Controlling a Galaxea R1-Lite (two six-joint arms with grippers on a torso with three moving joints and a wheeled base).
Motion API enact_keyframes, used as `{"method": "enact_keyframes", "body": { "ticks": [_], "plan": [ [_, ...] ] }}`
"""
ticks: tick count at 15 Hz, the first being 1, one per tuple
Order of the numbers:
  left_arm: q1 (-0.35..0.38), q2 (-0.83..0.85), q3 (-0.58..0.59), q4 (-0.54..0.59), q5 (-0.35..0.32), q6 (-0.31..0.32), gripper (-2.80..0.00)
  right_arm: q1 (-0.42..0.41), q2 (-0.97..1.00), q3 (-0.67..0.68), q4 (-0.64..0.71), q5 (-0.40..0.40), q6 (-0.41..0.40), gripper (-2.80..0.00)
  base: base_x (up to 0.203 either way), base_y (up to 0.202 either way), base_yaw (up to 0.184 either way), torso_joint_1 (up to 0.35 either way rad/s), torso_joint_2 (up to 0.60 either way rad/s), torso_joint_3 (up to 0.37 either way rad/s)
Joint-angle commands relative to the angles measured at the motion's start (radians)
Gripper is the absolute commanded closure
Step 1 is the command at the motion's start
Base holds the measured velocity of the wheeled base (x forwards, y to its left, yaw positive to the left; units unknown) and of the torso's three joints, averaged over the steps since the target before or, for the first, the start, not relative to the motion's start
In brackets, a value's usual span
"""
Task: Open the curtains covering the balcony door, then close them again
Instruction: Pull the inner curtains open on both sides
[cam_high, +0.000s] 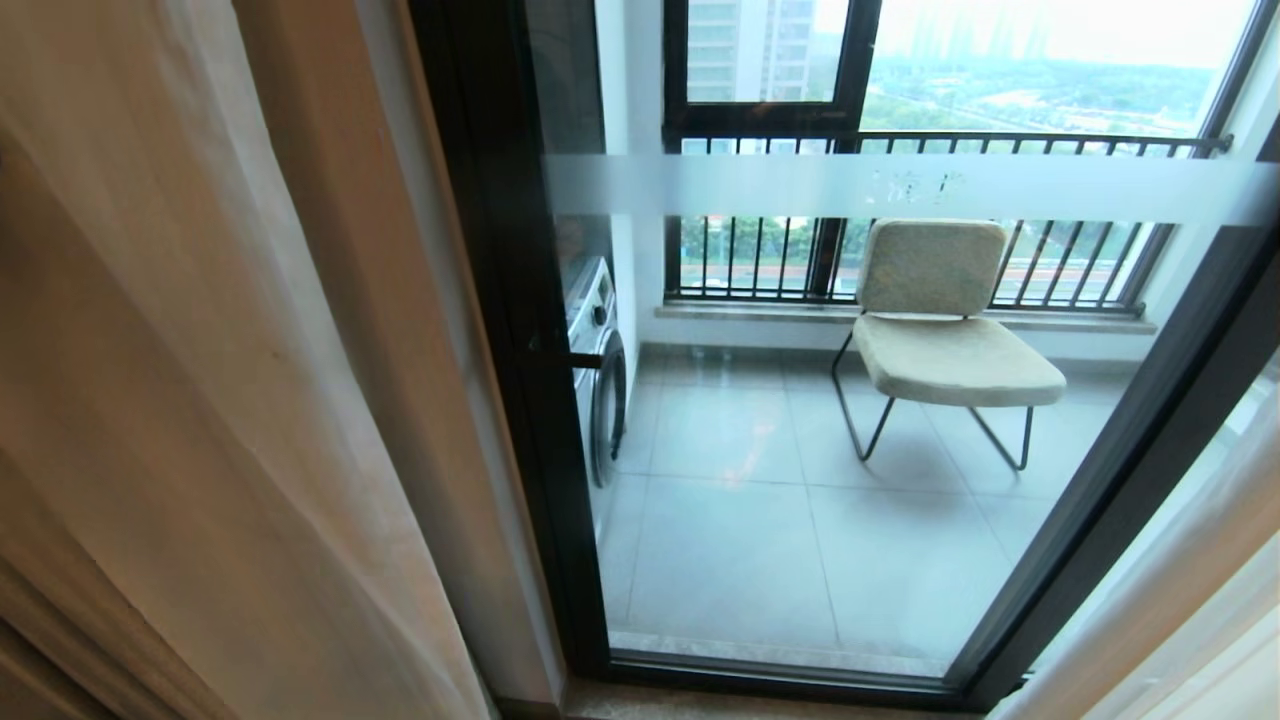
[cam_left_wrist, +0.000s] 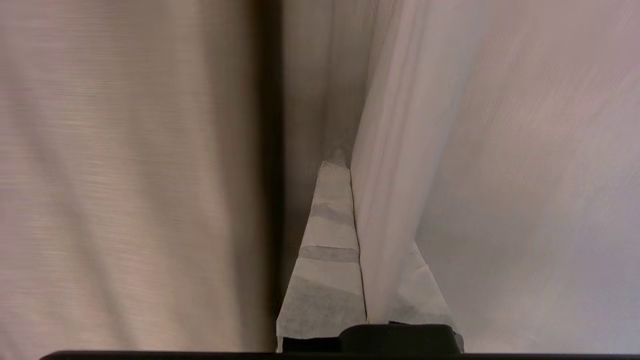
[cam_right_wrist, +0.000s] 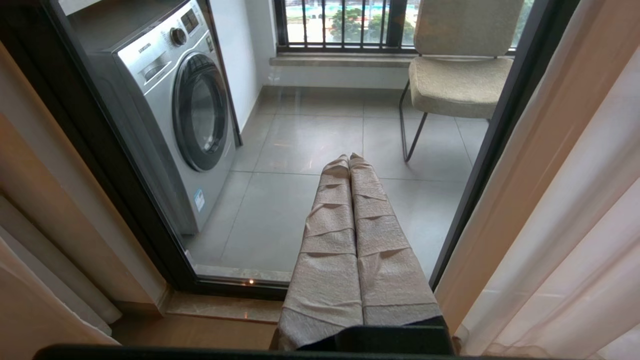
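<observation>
The curtains are drawn apart: beige folds (cam_high: 200, 400) hang at the left and a sheer white panel (cam_high: 1180, 600) at the right. Between them the balcony door (cam_high: 760, 540) shows bare glass in a dark frame, crossed by a frosted band (cam_high: 900, 188). Neither arm is in the head view. My left gripper (cam_left_wrist: 352, 170) is shut and pushed in among the fabric, with beige curtain (cam_left_wrist: 125, 175) on one side and sheer curtain (cam_left_wrist: 500, 150) draped over one finger. My right gripper (cam_right_wrist: 349, 157) is shut on nothing, held low and pointing at the door glass (cam_right_wrist: 300, 150).
Behind the glass stand a silver washing machine (cam_high: 600, 370) at the left and a beige chair (cam_high: 940, 330) on grey tiles, with a railed window (cam_high: 900, 145) beyond. A stone sill (cam_right_wrist: 220, 305) runs along the door's foot. Curtain folds (cam_right_wrist: 575, 200) hang close beside my right gripper.
</observation>
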Motion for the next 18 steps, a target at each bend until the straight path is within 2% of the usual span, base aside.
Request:
{"method": "enact_keyframes", "body": {
  "ticks": [1, 7, 18],
  "plan": [
    [0.04, 0.073, -0.033, 0.006, -0.001, -0.001, 0.0, 0.0, 0.0, 0.0, -0.001, 0.0, 0.0, 0.0, 0.0, 0.0, 0.0, 0.0, 0.0, 0.0],
    [0.046, 0.099, -0.046, 0.0, -0.002, -0.001, 0.0, 0.0, 0.0, 0.0, -0.001, 0.0, 0.0, 0.0, 0.0, 0.0, 0.0, 0.0, 0.0, 0.0],
    [-0.1, 0.004, -0.085, 0.004, -0.002, 0.0, 0.0, 0.0, 0.0, 0.0, -0.001, 0.0, 0.0, 0.0, 0.0, 0.0, 0.0, 0.0, 0.0, 0.0]
  ]
}}
